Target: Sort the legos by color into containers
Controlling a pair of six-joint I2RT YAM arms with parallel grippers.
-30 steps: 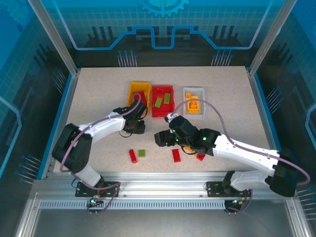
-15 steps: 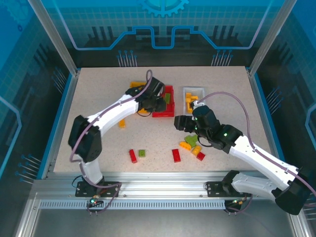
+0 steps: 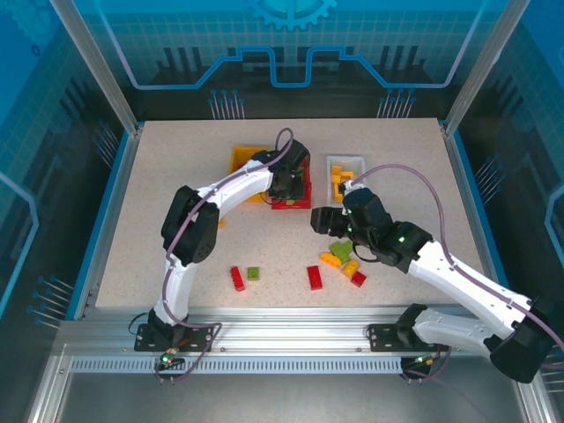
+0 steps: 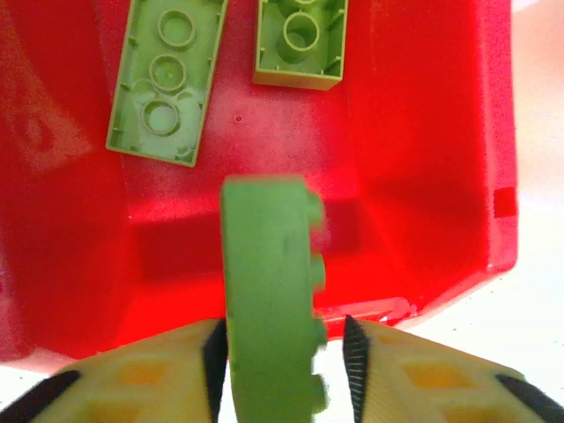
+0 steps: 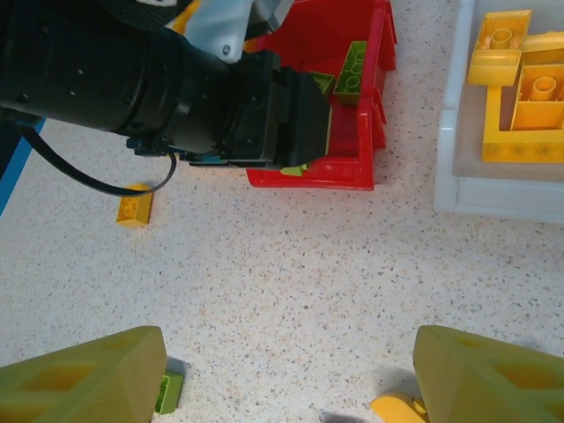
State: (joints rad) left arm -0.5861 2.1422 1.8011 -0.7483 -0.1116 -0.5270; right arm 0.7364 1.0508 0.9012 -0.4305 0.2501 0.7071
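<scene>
My left gripper [image 4: 284, 361] hovers over the near edge of the red container [image 4: 414, 132]. A light green lego [image 4: 269, 300] stands on edge between its fingers, against the left pad, with a gap to the right pad. Two more green legos [image 4: 166, 79] lie inside that container. From above, the left gripper [image 3: 286, 187] sits at the red container [image 3: 302, 167], between the yellow-orange container [image 3: 242, 159] and the white container [image 3: 345, 165]. My right gripper [image 5: 286, 379] hangs open over bare table with nothing in it.
Loose legos lie near the front: a red one [image 3: 237, 278], a green one [image 3: 254, 274], another red [image 3: 315, 277], a mixed cluster [image 3: 339, 256] under the right arm, and a yellow one [image 5: 135, 206] left of the red container. Yellow legos [image 5: 529, 97] fill the white container.
The left arm swung right from the yellow-orange container to the red one and its jaws have parted around the green lego. The right arm moved further out and right, then held still.
</scene>
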